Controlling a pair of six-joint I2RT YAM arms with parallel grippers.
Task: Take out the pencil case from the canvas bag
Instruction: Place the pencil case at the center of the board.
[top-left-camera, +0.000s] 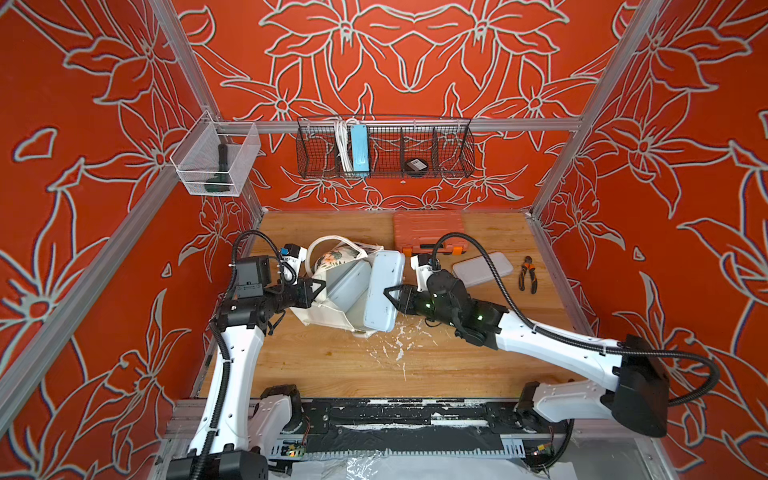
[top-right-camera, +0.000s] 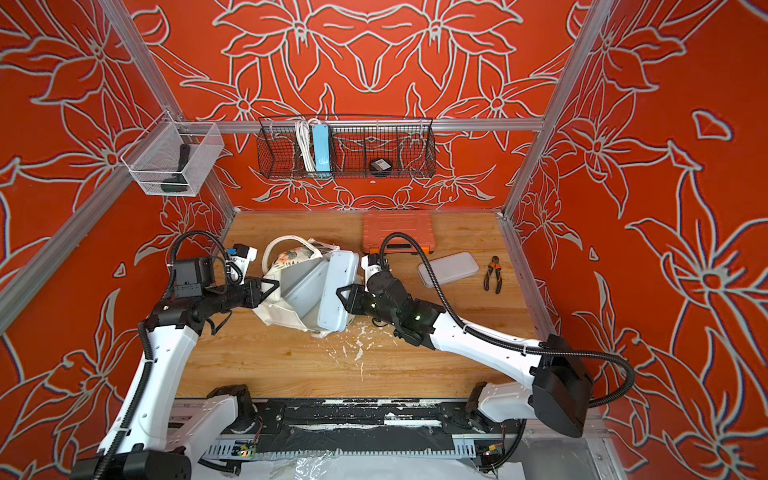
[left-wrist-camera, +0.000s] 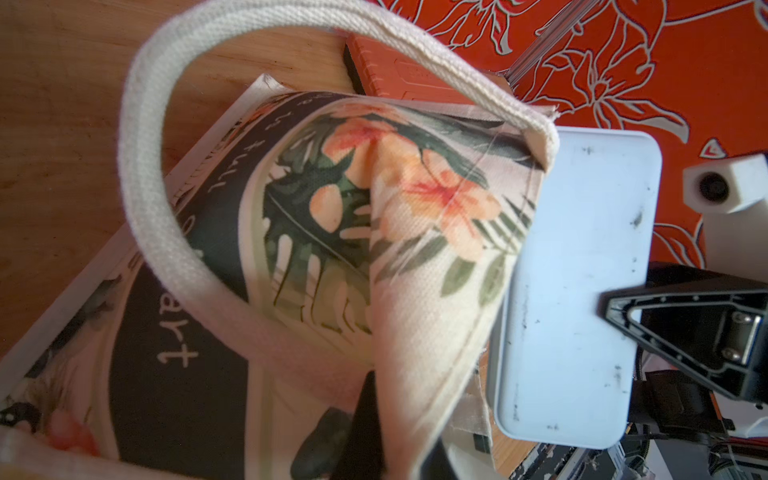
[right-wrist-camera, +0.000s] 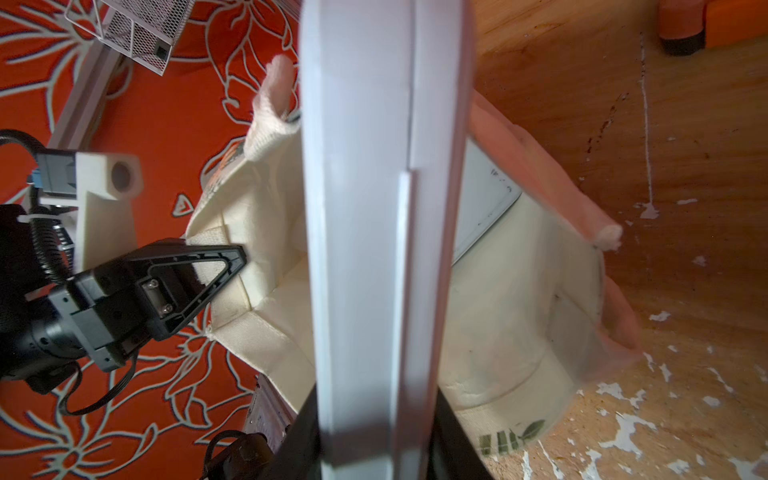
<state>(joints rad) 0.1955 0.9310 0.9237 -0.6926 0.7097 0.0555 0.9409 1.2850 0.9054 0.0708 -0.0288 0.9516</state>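
Note:
The canvas bag (top-left-camera: 328, 318) (top-right-camera: 280, 316) lies on the wooden table with its mouth facing right and its flower print (left-wrist-camera: 415, 232) turned up. My left gripper (top-left-camera: 319, 291) (top-right-camera: 272, 291) is shut on the cloth of its left rim (right-wrist-camera: 224, 245). My right gripper (top-left-camera: 390, 293) (top-right-camera: 343, 293) (right-wrist-camera: 374, 436) is shut on a pale blue-grey pencil case (top-left-camera: 384, 291) (top-right-camera: 336, 291) (left-wrist-camera: 582, 270) (right-wrist-camera: 365, 208), held at the bag's mouth with its broad face up. A second pale case (top-left-camera: 347, 282) (top-right-camera: 303, 286) sits inside the bag.
An orange tool case (top-left-camera: 428, 230) lies behind the bag. A third pale case (top-left-camera: 482, 268) and pliers (top-left-camera: 528, 274) lie on the table to the right. A black wire basket (top-left-camera: 384, 147) and a white mesh basket (top-left-camera: 216, 158) hang on the walls. White paint flecks (top-left-camera: 399, 345) mark the table.

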